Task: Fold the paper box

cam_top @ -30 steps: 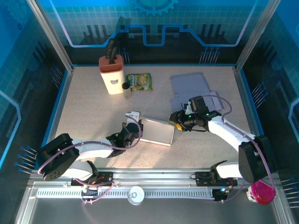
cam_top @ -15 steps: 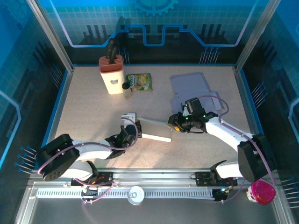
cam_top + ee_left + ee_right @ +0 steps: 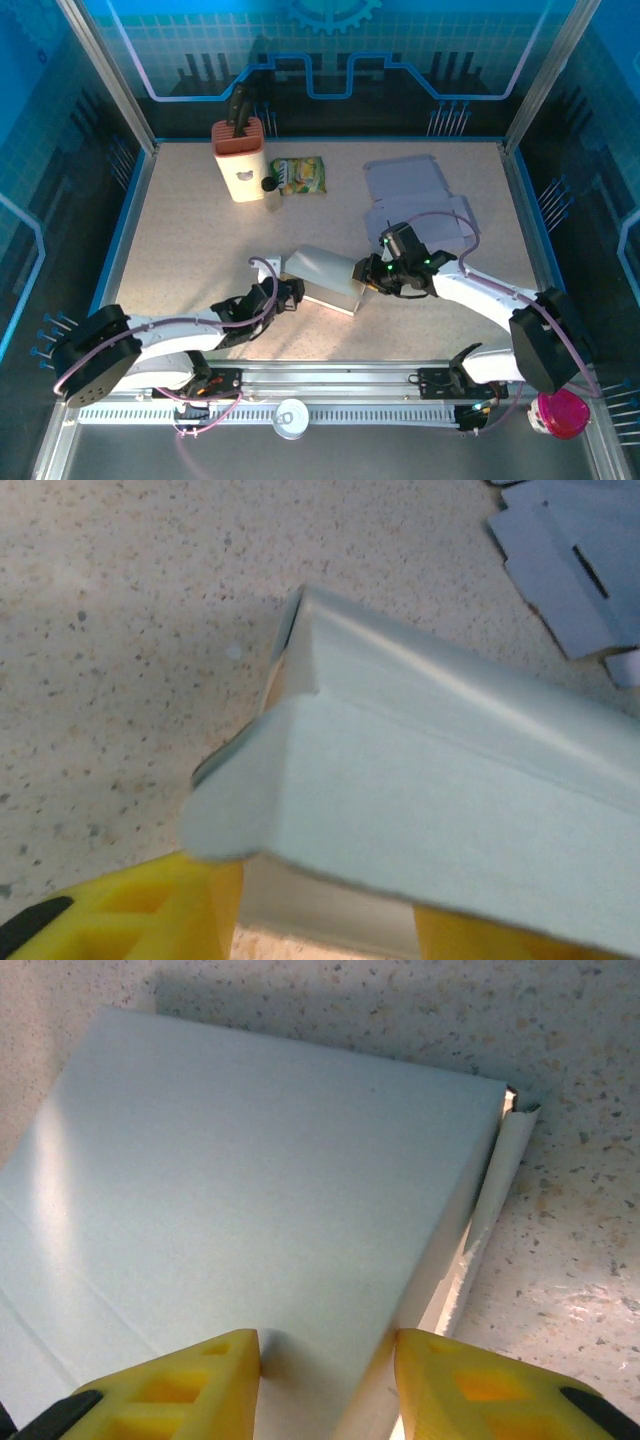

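Observation:
The pale grey paper box (image 3: 325,275) sits tilted at the middle of the table between my two grippers. My left gripper (image 3: 288,292) is at its near left corner. In the left wrist view the box (image 3: 430,780) overhangs the left gripper (image 3: 325,895), whose yellow fingers (image 3: 150,910) stand apart with the box's side wall between them. My right gripper (image 3: 362,272) is at the box's right end. In the right wrist view the right gripper (image 3: 325,1345) is part open across the box (image 3: 260,1180), one finger on the top face and the other against the side wall.
A knife block (image 3: 240,160) and a green snack bag (image 3: 299,176) stand at the back left. A flat grey cardboard sheet (image 3: 410,185) lies at the back right, and its edge (image 3: 570,560) shows in the left wrist view. Blue walls enclose the table.
The box's panel swung up and over towards the front. My right gripper moved slightly towards the front. My left gripper let go of the flap, opened and drew back.

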Robot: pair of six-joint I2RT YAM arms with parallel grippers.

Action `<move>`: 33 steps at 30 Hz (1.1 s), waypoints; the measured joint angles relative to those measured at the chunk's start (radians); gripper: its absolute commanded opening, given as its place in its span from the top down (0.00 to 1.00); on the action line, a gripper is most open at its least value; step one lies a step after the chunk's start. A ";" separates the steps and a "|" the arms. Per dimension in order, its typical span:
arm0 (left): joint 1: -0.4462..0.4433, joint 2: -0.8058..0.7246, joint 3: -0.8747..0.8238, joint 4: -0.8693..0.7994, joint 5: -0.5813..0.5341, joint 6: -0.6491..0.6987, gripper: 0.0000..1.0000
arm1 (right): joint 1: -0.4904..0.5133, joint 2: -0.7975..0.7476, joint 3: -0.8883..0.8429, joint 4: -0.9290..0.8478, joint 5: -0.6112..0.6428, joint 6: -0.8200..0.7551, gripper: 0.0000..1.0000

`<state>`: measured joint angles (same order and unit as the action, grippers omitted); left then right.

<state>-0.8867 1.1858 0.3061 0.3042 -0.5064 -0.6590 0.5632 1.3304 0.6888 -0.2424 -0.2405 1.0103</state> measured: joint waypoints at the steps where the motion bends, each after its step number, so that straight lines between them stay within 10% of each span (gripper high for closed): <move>1: 0.000 -0.010 -0.003 -0.018 0.007 -0.016 0.46 | 0.003 0.000 -0.005 0.003 0.003 0.003 0.62; 23: 0.003 -0.459 0.262 -0.729 0.116 -0.253 0.30 | 0.003 -0.004 -0.008 0.004 0.050 -0.009 0.62; 33: 0.446 -0.054 0.403 -0.650 0.441 -0.084 0.54 | -0.023 0.044 0.050 -0.033 0.049 -0.084 0.63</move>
<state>-0.4412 1.1320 0.7094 -0.3462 -0.0650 -0.7425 0.5404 1.3746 0.7391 -0.2752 -0.1913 0.9260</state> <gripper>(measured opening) 0.505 0.375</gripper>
